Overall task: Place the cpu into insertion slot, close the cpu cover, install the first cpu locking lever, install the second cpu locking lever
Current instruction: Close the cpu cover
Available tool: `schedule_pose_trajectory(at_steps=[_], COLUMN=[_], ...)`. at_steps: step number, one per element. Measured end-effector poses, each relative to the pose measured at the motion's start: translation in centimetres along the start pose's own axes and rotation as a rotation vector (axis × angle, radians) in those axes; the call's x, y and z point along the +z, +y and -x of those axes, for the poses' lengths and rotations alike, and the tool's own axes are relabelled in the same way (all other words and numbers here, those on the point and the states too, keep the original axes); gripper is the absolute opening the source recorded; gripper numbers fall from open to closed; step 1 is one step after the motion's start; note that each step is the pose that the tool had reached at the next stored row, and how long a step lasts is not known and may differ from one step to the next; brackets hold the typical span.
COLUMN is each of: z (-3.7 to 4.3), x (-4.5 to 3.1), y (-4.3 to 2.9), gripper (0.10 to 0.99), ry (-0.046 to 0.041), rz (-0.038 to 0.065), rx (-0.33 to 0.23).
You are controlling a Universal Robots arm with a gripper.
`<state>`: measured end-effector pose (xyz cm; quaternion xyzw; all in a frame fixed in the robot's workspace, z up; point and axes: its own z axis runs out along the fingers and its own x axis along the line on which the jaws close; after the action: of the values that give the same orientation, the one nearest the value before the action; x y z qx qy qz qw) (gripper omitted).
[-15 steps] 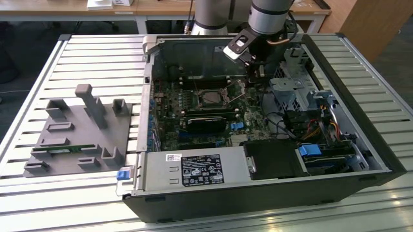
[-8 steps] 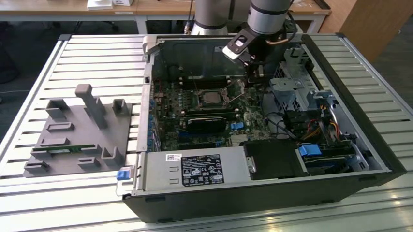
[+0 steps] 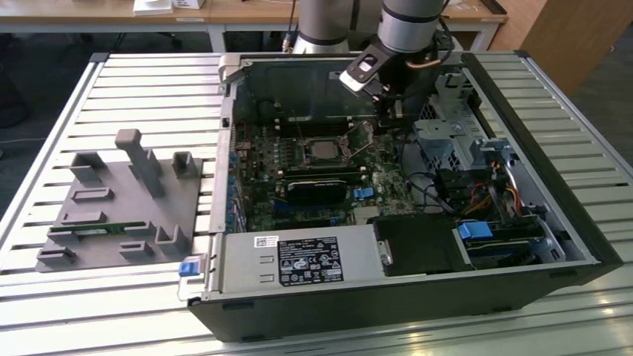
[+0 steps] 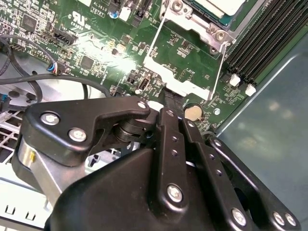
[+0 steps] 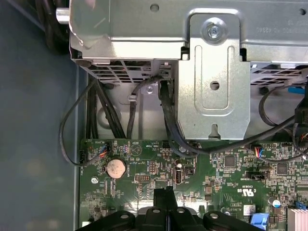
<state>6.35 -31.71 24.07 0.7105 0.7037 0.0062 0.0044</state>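
Observation:
The cpu [image 3: 322, 150] lies flat in the socket of the green motherboard inside the open computer case; in the second wrist view its silver top [image 4: 219, 6] sits within the metal socket frame. The cpu cover [image 4: 179, 83] stands swung up off the socket, with its pale free edge pointing at my gripper [image 4: 167, 98]. The gripper [image 3: 388, 120] hangs just to the exterior view's right of the socket. Its fingers are shut, and the tips [image 5: 166, 192] are close to the cover's edge. Two thin bright metal rods [image 4: 154, 43] run from the socket toward the tips.
A metal drive cage [image 5: 214, 72] with black cables rises close beyond the fingertips. A coin battery [image 5: 115, 167] sits on the board nearby. A black card [image 3: 316, 189] lies below the socket. A grey fixture block [image 3: 118, 200] stands on the slatted table at the exterior view's left.

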Motion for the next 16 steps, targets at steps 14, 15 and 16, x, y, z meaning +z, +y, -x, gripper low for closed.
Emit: schedule_pose_trajectory(at_steps=[14, 15, 16], z=[0.01, 0.01, 0.01], x=[-0.01, -0.01, -0.01], y=[-0.78, -0.85, -0.91], gripper=[0.106, 0.106, 0.106], ry=[0.0, 0.0, 0.0], rz=[0.0, 0.0, 0.0], rx=[0.0, 0.0, 0.0])
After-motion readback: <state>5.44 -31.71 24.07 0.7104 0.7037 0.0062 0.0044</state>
